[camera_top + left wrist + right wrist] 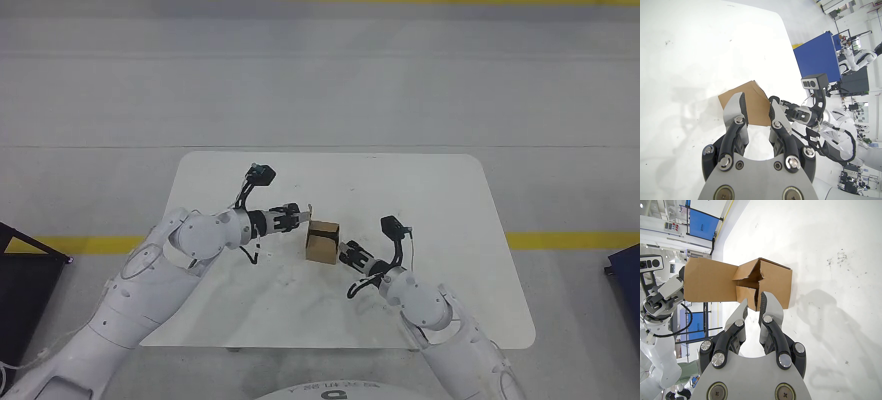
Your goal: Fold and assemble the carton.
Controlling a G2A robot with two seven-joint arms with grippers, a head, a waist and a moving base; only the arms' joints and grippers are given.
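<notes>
Carton [322, 242] stands mid-desk [430, 200], open end facing the right arm, with the inner flaps partly folded in. One long flap [710, 281] sticks out flat toward the left arm.

Left tool [756, 102] is just beside the carton at that flap's far end. Its jaws are apart and the fingertips [738, 103] are against the cardboard, not clamped.

Right tool [754, 303] is on the carton's opposite side, jaws apart at the edge of the open end.
</notes>
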